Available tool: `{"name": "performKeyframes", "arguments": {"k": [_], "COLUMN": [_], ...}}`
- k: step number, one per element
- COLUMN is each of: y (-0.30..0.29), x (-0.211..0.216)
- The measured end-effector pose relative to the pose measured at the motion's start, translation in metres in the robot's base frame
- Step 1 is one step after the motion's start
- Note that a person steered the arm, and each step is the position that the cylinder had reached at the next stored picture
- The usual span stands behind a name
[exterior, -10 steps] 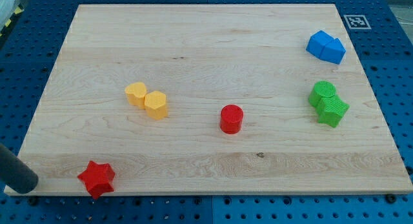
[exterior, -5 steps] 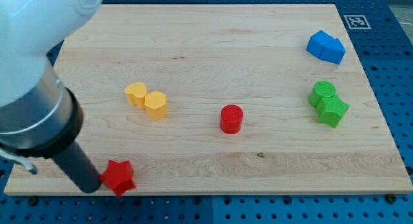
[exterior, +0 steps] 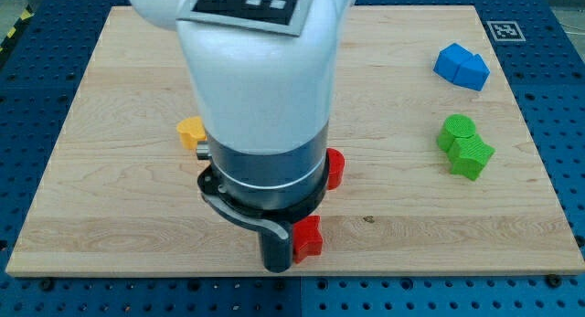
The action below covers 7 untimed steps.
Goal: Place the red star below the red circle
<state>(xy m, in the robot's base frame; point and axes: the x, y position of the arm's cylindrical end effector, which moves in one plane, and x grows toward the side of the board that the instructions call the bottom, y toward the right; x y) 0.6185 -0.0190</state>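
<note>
**Ann:** Right beside the red star [exterior: 309, 237], on its left as the view has it, sits my tip [exterior: 277, 265], touching the block or very nearly. No claw on this arm, just a bare rod, so nothing opens or closes.

**Ben:** And the red circle [exterior: 335, 167]?

**Ann:** Mostly hidden behind the arm's big white body [exterior: 260, 89]; only its right edge peeks out, above the star and slightly right of it. The star looks nearly under it already.

**Ben:** So what makes this push a good one?

**Ann:** I'd say a short, gentle nudge rightward, straight through the star's middle so it doesn't spin off. Stop once it lines up under the circle, with a gap between them.

**Ben:** Anything nearby to worry about?

**Ann:** A yellow block [exterior: 190, 132] shows left of the circle, partly hidden. Green blocks [exterior: 465, 146] and blue blocks [exterior: 461, 66] sit well right of the circle.
</note>
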Motion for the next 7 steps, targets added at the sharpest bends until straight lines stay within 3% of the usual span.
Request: {"name": "performKeyframes", "arguments": {"k": [4,7], "y": [0.064,0.059], "x": [-0.028,-0.001]}}
